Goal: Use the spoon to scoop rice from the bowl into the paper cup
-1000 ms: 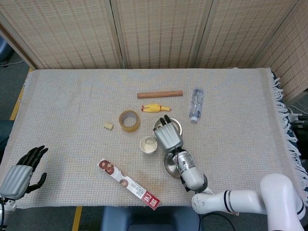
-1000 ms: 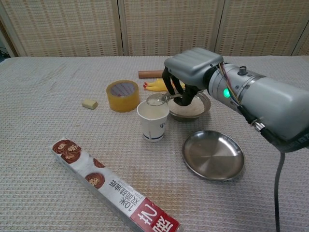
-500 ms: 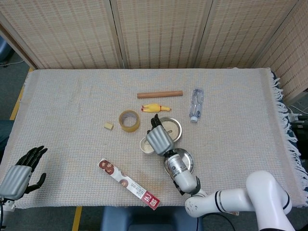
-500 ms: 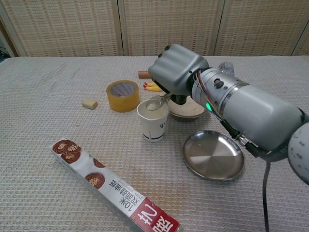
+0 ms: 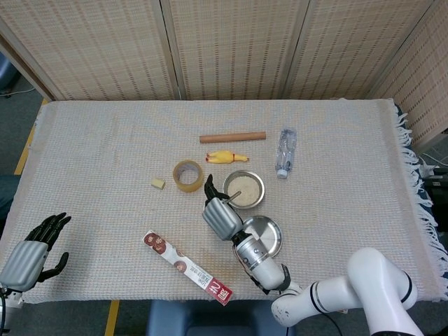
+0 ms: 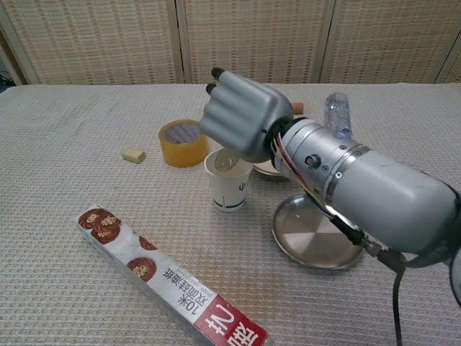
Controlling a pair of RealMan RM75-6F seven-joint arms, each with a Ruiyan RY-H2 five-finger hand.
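Head view gives me woven reed screens behind a table covered in a pale knitted cloth with a fringe on its right edge. My right hand is over the paper cup, fingers curled around the spoon; the spoon's bowl shows inside the cup's mouth in the chest view. My left hand rests at the near left corner, fingers apart and holding nothing. Behind the cup sits the bowl of rice, beside an empty steel plate, with a baking paper box nearer me. Compared with a second ago, my right hand has swung left off the bowl, which is now uncovered, and tipped over the cup.
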